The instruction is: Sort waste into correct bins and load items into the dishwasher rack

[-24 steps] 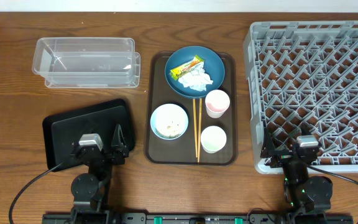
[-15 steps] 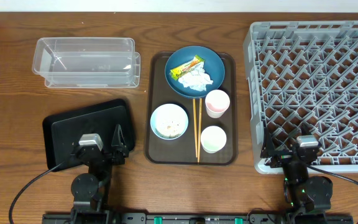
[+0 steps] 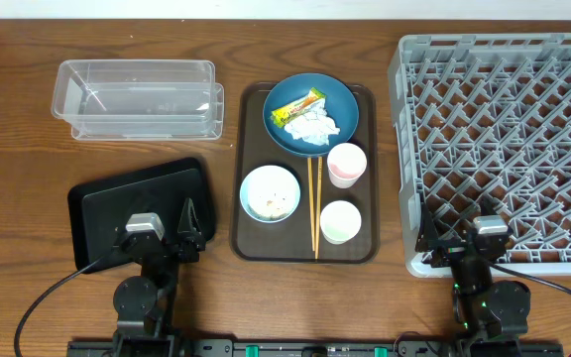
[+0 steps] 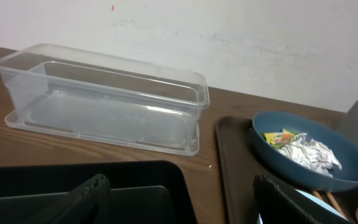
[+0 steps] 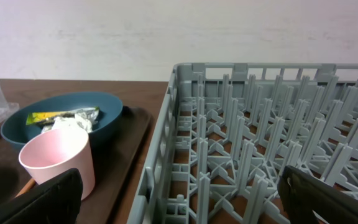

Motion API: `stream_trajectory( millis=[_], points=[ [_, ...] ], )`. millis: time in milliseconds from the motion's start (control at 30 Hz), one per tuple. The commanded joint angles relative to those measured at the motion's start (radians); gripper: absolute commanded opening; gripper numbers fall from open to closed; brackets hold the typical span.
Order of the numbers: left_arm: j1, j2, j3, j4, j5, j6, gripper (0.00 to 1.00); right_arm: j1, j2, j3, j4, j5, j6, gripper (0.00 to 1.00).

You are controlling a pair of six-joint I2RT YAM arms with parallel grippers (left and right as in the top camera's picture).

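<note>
On the brown serving tray (image 3: 370, 149) a blue plate (image 3: 340, 99) holds a yellow-green wrapper (image 3: 297, 106) and a crumpled tissue (image 3: 313, 128). A white bowl (image 3: 270, 192) with rice scraps, a pink cup (image 3: 346, 164), a white cup (image 3: 339, 221) and two chopsticks (image 3: 314, 203) lie below it. The clear tub (image 3: 137, 97) and black tray (image 3: 117, 203) sit to the left, the grey rack (image 3: 504, 129) to the right. My left gripper (image 4: 185, 205) hangs open over the black tray's right edge. My right gripper (image 5: 182, 199) is open over the rack's near left corner.
A pale wall runs behind the table's far edge. Bare wood shows between the clear tub (image 4: 104, 99) and the black tray (image 4: 73, 186), and in front of the serving tray. The pink cup (image 5: 58, 158) stands close to the rack's left wall (image 5: 166, 143).
</note>
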Motion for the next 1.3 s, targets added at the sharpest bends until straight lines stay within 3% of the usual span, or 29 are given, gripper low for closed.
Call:
stream_trajectory(
  millis=[0, 833, 1100, 1267],
  points=[
    [0.006, 0.000, -0.015, -0.043, -0.017, 0.017, 0.77, -0.010, -0.007, -0.001, -0.001, 0.010, -0.004, 0.99],
    [0.006, 0.024, 0.008, -0.060, 0.002, 0.016, 0.77, -0.010, 0.005, 0.014, -0.012, 0.018, 0.018, 0.99],
    [0.006, 0.248, 0.191, -0.163, 0.008, -0.053, 0.77, -0.010, 0.166, 0.153, -0.115, 0.022, 0.026, 0.99],
    [0.006, 0.469, 0.377, -0.272, 0.106, -0.052, 0.77, -0.010, 0.367, 0.323, -0.208, 0.021, 0.026, 0.99]
  ],
)
